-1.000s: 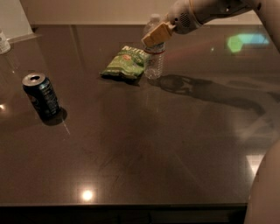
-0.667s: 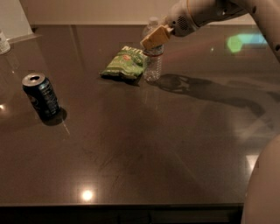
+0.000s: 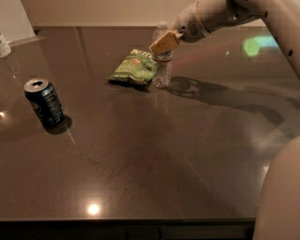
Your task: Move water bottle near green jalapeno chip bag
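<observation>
The water bottle (image 3: 162, 71) stands upright on the dark table (image 3: 154, 154), at the back and middle. Its left side touches or nearly touches the right edge of the green jalapeno chip bag (image 3: 132, 70), which lies flat. My gripper (image 3: 165, 43) reaches in from the upper right. Its tan tip is at the bottle's neck and covers part of the bottle's top. The white cap shows just above and behind it.
A dark blue soda can (image 3: 44, 101) stands upright at the left of the table. A white object (image 3: 4, 45) sits at the far left edge. My arm (image 3: 225, 14) crosses the upper right. A pale part of the robot's body (image 3: 279, 197) fills the lower right corner.
The gripper has shifted very slightly left and down at the bottle's top. The bottle has moved slightly with it; the bag and can have stayed where they were.
</observation>
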You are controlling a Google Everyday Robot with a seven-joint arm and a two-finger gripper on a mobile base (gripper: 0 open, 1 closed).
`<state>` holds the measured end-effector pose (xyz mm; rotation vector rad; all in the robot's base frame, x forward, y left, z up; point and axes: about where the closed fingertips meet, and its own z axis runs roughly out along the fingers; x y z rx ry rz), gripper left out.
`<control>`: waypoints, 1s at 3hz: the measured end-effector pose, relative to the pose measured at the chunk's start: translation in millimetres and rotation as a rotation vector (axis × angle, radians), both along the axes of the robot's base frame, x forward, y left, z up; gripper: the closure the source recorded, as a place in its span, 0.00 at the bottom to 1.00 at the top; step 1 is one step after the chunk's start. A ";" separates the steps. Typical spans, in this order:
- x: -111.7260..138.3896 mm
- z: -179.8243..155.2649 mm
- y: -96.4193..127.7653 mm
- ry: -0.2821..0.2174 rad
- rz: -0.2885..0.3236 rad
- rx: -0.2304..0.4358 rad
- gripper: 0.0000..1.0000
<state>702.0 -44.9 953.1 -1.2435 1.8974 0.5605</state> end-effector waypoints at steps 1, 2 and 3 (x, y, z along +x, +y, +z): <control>0.3 -2.0 2.6 0.003 0.004 0.000 0.13; 0.5 -3.8 5.0 0.006 0.008 0.000 0.00; 0.5 -3.9 5.1 0.006 0.008 0.000 0.00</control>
